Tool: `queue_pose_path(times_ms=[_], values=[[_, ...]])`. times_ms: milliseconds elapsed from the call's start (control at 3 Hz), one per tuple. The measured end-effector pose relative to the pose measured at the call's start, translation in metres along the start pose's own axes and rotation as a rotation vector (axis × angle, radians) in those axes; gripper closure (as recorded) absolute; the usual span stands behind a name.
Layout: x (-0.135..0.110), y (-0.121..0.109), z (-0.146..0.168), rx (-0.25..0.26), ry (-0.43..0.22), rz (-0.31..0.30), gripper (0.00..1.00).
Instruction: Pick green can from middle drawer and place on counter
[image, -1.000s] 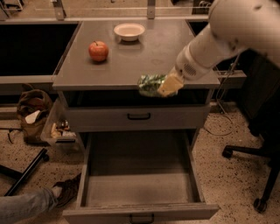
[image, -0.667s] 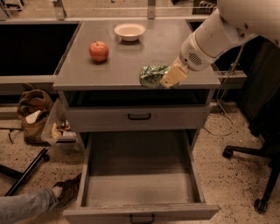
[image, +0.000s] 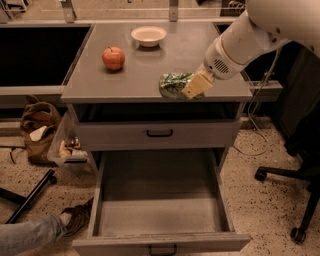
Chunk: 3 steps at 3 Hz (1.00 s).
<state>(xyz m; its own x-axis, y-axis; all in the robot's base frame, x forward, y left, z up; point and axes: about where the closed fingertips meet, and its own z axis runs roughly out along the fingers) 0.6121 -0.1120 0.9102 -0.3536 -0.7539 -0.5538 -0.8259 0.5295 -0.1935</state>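
The green can (image: 173, 85) is shiny and dented and lies low over the front right part of the grey counter (image: 150, 67); I cannot tell if it touches the top. My gripper (image: 191, 87) is shut on the can, its pale fingers (image: 196, 85) covering the can's right side, with the white arm reaching in from the upper right. The middle drawer (image: 160, 210) is pulled wide open below, and its grey floor is bare.
A red apple (image: 113, 58) and a white bowl (image: 148, 35) stand on the counter's back left. The upper drawer front (image: 159, 133) with a black handle is closed. A bag (image: 37, 131) and a person's shoe (image: 75, 218) are on the floor at left, an office chair base (image: 295, 200) at right.
My gripper has carried the green can up and back from the counter's front edge to over the counter top, slightly to the right.
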Motion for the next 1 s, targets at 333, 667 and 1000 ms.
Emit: queue_pose_path(times_ms=[333, 667, 1000], values=[[-0.01, -0.042, 0.006, 0.071, -0.027, 0.04, 1.0], [-0.019, -0.077, 0.016, 0.108, -0.042, 0.072, 1.0], [-0.021, -0.099, 0.031, 0.121, -0.041, 0.102, 1.0]])
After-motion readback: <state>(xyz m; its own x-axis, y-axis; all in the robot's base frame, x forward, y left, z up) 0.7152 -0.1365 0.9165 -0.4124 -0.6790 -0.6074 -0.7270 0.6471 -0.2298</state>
